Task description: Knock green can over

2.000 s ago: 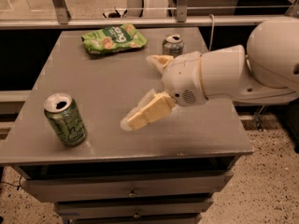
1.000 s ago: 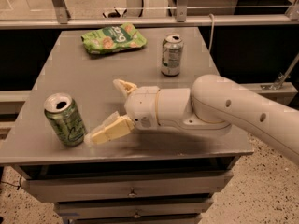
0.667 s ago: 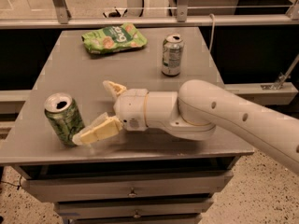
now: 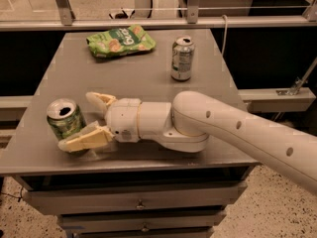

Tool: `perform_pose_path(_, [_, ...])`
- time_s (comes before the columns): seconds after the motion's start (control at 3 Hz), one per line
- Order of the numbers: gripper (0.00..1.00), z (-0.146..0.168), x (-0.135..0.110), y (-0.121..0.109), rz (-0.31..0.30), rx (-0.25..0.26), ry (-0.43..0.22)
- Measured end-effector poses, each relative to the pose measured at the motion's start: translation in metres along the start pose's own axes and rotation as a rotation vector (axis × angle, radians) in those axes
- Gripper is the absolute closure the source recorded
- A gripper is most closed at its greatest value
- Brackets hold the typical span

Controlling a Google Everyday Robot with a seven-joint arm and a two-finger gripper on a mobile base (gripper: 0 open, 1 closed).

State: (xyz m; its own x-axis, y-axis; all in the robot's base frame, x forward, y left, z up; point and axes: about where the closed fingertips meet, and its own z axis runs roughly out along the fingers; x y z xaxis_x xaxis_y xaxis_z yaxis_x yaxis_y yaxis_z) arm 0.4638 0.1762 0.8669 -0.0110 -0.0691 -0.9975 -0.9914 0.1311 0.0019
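Gripper [image 4: 90, 120]: low at front-left of table [image 4: 143, 86], fingers spread; the near finger partly blocks the green can.
Centre: bare, passable.
Rear: snack bag [image 4: 120, 40] and silver can [image 4: 182, 58], well apart.

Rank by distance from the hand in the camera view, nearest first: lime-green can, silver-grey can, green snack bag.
Hand, front left, open.
1. Bright lime-green drink can: between its fingers.
2. Flat green snack bag, back edge.
3. Silver-grey drink can, back right.
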Motion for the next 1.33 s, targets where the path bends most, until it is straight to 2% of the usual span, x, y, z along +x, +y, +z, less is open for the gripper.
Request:
perform_pose_path(0.33, [0.42,0.007,0.0,0.006,-0.001,-0.022,-0.029])
perform_pose_path(0.67, [0.64,0.007,-0.001,0.007,-0.007,-0.02,-0.038])
perform_pose_path(1.0, [0.88,-0.013,-0.015,-0.005,-0.036,0.008,-0.008])
perform_pose_path(1.33, [1.0,-0.042,-0.044,-0.03,-0.076,0.029,0.057])
